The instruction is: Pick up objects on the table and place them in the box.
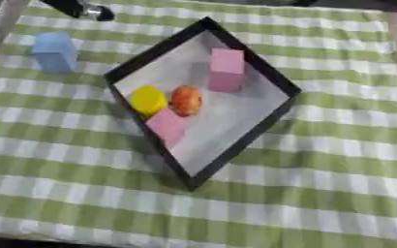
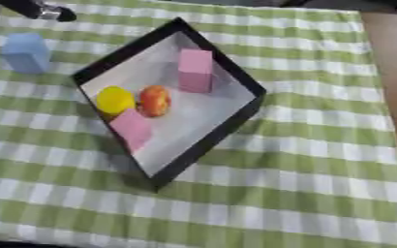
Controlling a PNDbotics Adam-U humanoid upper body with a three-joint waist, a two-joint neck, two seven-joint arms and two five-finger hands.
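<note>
Judging by how things lie, most of the work is done: the black-rimmed box [image 1: 274, 77] holds four things — two pink blocks [image 1: 226, 69], one yellow round piece [image 1: 147, 99] and one orange fruit [image 1: 186, 100]. One blue block [image 1: 54, 51] waits outside, left of the box. A dark arm end [image 1: 79, 8] shows beyond it; I cannot tell its fingers' state.

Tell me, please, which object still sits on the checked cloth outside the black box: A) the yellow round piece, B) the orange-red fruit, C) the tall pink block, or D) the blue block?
D: the blue block stands on the checked cloth to the left of the black box, while the other pieces all lie inside it.
</note>
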